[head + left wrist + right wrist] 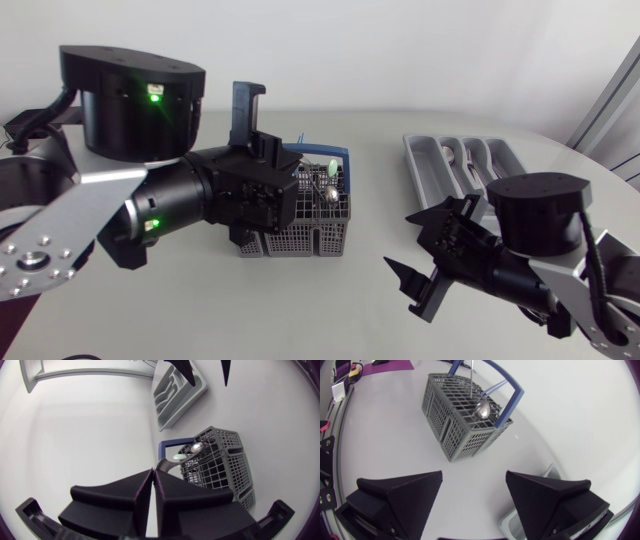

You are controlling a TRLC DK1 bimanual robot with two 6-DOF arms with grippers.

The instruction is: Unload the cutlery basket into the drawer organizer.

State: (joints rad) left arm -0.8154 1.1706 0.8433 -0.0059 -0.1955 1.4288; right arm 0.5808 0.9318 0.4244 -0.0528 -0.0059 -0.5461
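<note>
Holds the left gripper's (153, 473) fingers pressed together just beside the cutlery basket (222, 462), the right gripper's (474, 475) spread over the counter (360, 300) near the organizer (418, 158). Risks tipping the light basket on lifting - the spoon (482, 409) inside catching mesh or handle.

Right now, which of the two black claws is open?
The right gripper: its fingers stand wide apart, nothing between them. The left gripper, at the basket, has its fingers pressed together.

White table (330, 310) with a curved edge, matte top, soft even light, faint shadows
</note>
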